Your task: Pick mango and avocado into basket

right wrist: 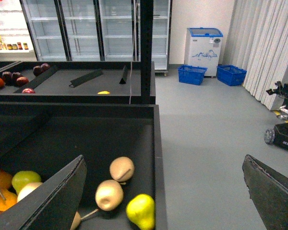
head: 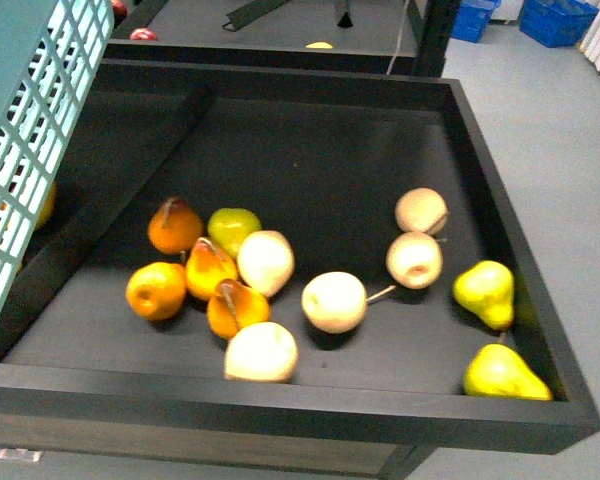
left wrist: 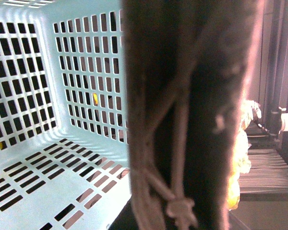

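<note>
The pale teal basket (head: pixel 25 130) hangs tilted at the far left of the front view, above the bin's left side. In the left wrist view its slotted floor (left wrist: pixel 48 182) holds nothing, and its brown handle (left wrist: pixel 192 115) with a white zip tie (left wrist: pixel 180 211) fills the picture. My left gripper is shut on that handle, its fingers hidden. My right gripper (right wrist: pixel 163 201) is open and empty, above the bin's right edge. A small yellow fruit (head: pixel 319 44) lies in the far bin; I cannot tell if it is the mango. The avocado may be among the dark fruits there.
A black bin (head: pixel 280 410) holds orange pears (head: pixel 175 228), yellow-green pears (head: pixel 485 292) and pale apples (head: pixel 333 301). Dark red fruits (right wrist: pixel 9 79) lie in the far bin. Blue crates (right wrist: pixel 211 74) stand on the grey floor to the right.
</note>
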You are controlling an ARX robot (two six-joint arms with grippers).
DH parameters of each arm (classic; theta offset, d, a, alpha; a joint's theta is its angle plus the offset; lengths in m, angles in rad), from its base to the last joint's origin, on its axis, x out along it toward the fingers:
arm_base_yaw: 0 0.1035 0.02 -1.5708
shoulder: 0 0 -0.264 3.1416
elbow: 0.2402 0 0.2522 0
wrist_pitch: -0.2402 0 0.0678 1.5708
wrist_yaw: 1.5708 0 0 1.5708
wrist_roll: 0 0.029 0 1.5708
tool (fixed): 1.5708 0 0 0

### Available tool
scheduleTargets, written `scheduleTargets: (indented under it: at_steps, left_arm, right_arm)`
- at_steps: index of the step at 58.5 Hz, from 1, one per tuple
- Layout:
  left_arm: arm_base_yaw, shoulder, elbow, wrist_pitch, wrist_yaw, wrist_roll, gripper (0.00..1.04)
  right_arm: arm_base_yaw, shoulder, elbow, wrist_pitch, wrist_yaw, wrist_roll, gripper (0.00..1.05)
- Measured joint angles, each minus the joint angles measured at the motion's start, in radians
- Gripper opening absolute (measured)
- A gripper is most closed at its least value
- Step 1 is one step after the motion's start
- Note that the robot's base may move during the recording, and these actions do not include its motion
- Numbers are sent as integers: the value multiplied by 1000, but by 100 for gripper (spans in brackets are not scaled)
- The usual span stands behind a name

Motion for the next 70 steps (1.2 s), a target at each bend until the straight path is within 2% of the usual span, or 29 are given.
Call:
scheduleTargets:
  at_steps: [70]
  left_arm:
    - [0, 2, 0, 0, -3, 2, 6]
  right_arm:
    - [0, 2, 1, 0, 2, 0, 97]
